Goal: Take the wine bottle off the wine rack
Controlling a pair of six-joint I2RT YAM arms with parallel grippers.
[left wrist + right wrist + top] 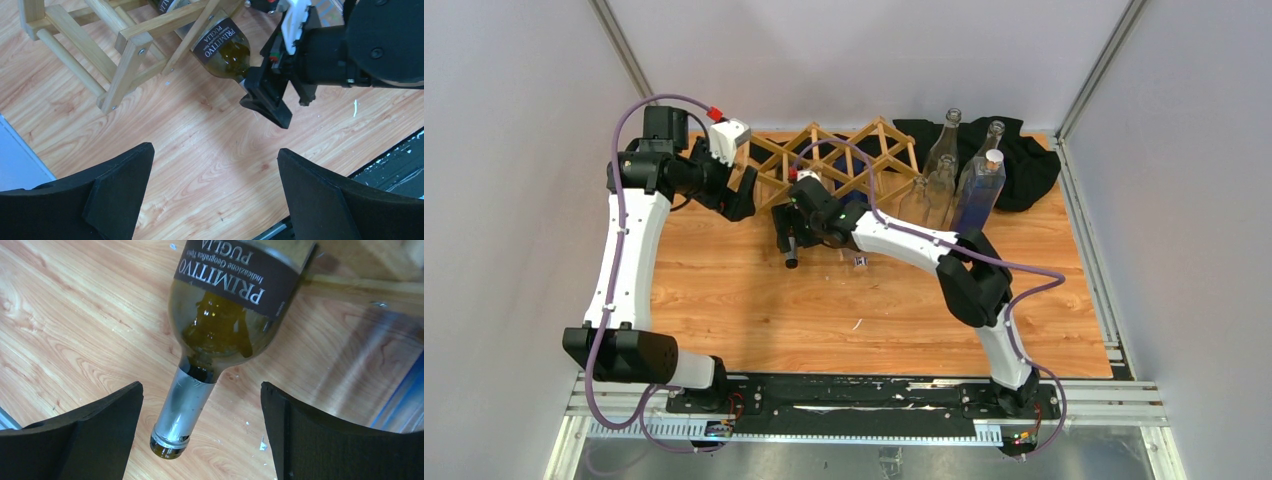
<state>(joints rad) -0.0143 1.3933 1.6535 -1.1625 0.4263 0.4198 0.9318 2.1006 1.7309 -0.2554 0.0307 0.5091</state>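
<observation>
Wood tabletop point(75, 315); wine bottle point(220, 325) neck between spread right hand point(200, 388)

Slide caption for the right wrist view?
Open right claw straddles the neck of the wine bottle, not yet gripping, over the wooden table.

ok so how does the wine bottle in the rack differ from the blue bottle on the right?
Pose: the wine bottle lies in the wine rack, neck toward the near edge; the blue bottle stands upright, right of it. Look: the wine bottle is olive-green with a dark label; the blue bottle shows no label and has a pale stopper. Both are see-through.
</observation>
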